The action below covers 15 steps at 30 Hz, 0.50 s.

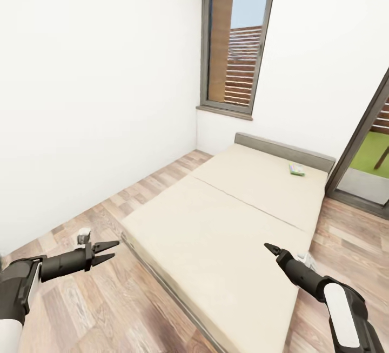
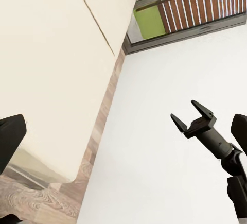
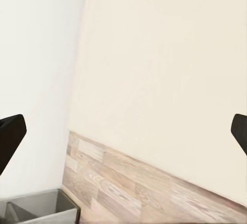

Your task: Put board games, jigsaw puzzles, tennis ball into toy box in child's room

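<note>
The bed [image 1: 227,223] looks like smooth matt cream cloth, the floor [image 1: 108,310] is grainy wood planks with a slight sheen, the walls [image 1: 97,72] are flat matt white, and both grippers [image 1: 105,251] [image 1: 272,248] look like matt black plastic.

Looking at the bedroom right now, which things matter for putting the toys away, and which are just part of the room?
Part of the job:
- small flat green board game lying near the head of the bed
- left gripper, open, empty
- right gripper, empty

Just there:
- wide cream bed
- tall grey-framed window
- wood-plank floor
- grey bin on the floor
</note>
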### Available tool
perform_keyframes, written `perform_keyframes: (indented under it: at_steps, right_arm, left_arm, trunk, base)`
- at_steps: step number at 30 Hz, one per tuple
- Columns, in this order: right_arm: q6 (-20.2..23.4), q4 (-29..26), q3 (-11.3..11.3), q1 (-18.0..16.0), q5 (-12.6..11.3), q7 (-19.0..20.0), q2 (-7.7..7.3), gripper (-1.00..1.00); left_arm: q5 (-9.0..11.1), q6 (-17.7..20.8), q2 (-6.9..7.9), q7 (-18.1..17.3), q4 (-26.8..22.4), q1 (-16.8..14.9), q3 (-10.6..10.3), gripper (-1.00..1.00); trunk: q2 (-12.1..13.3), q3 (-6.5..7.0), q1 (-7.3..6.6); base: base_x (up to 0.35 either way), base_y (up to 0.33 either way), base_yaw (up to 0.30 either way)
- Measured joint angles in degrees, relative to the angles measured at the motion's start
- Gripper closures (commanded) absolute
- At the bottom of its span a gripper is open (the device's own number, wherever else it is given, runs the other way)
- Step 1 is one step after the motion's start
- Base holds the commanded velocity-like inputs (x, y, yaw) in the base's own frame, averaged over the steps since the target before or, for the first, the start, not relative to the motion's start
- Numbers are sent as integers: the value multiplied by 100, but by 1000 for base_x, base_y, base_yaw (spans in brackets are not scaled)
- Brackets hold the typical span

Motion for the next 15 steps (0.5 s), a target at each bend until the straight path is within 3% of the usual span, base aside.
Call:
perform_keyframes:
  at_steps: [15]
  right_arm:
    - [-187,40,7,0,-7,-3,3,-100]
  left_arm:
    - [-4,0,-71,3,0,0,0,-100]
  trunk:
    - [0,-34,0]
  base:
    - [0,-7,281]
